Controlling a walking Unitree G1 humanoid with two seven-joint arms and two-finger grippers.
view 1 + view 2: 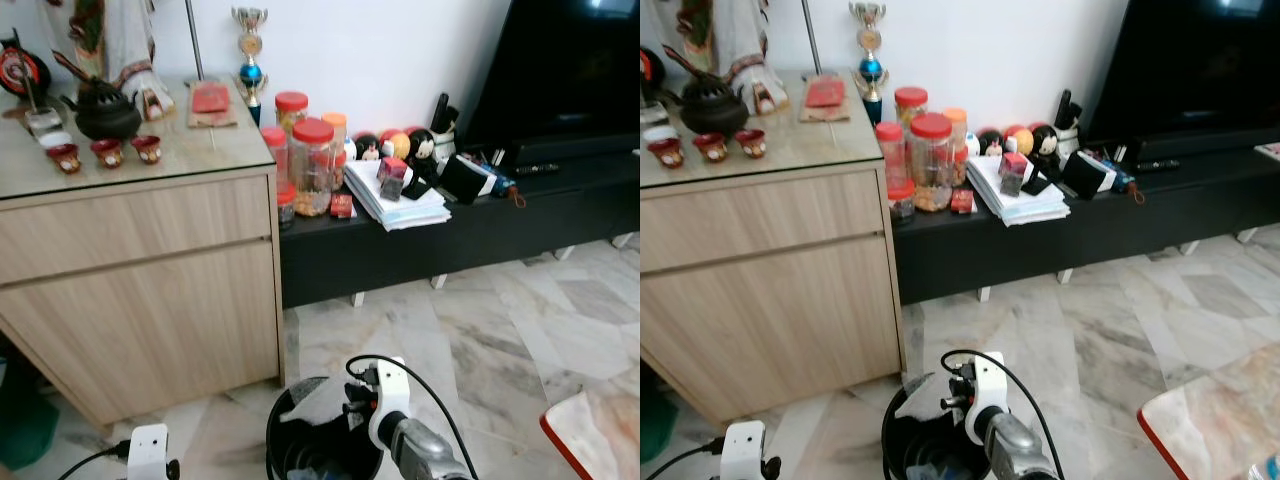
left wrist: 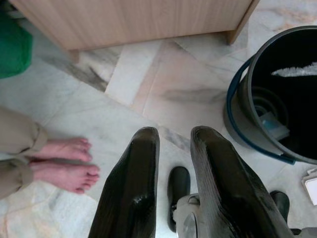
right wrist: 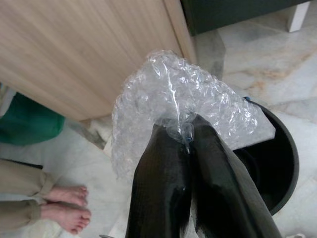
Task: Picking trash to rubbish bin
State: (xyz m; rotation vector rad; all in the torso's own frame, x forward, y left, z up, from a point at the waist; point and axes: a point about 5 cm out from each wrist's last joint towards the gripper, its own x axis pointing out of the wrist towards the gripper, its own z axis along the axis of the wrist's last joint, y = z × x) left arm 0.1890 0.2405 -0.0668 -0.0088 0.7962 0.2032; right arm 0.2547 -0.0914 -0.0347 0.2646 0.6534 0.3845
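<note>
A light wooden cabinet (image 1: 140,270) filled the left half of the frame, its glass top carrying a dark teapot (image 1: 105,112), three small red cups (image 1: 106,152) and a red packet (image 1: 211,98). A trophy (image 1: 249,45) stood at upper centre against the white wall. Right of the cabinet, a low black TV bench (image 1: 470,235) held red-lidded jars (image 1: 312,165), a stack of papers (image 1: 397,205) and round figurines (image 1: 400,145). Marble floor (image 1: 480,340) spread across the lower right. A person's bare feet (image 2: 64,163) stood at lower left of the left wrist view, near a green object (image 2: 12,47).

Crumpled clear bubble wrap (image 3: 173,104) hangs above the open black rubbish bin (image 3: 280,163).
</note>
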